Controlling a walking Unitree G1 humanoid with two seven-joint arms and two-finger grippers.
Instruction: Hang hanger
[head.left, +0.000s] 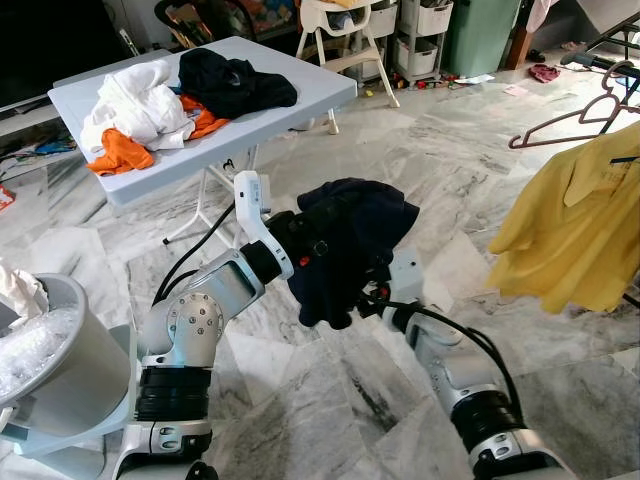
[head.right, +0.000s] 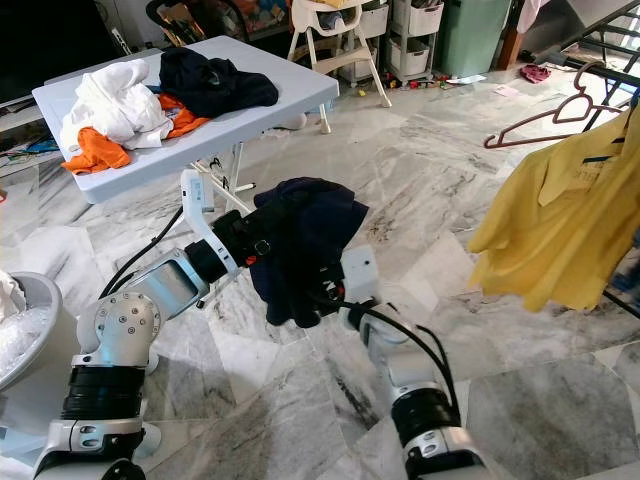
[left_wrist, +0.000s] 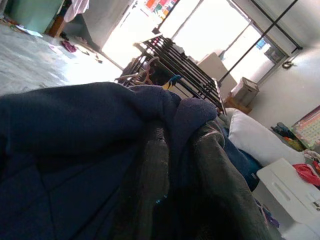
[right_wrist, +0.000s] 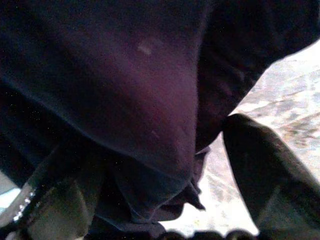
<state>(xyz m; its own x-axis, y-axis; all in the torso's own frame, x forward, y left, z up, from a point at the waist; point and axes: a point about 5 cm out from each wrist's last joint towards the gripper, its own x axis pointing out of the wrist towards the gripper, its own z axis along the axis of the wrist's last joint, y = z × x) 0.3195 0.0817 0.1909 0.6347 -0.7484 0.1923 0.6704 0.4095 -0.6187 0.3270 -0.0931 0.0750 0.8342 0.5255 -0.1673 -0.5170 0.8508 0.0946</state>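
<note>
Both end effectors buried in dark garment (head.left: 350, 245); yellow shirt (head.left: 575, 225) hanging right.

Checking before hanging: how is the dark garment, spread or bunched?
Bunched: the dark garment hangs crumpled between the left claw and right claw.

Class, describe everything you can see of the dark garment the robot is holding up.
The dark navy garment is soft, matte cloth, bunched into a crumpled mass with folds hanging downward. It is held in the air above the marble floor, between the robot's two arms. The left gripper has its black fingers buried in the folds; the right gripper meets it from below, its fingers spread around a hanging fold.
</note>
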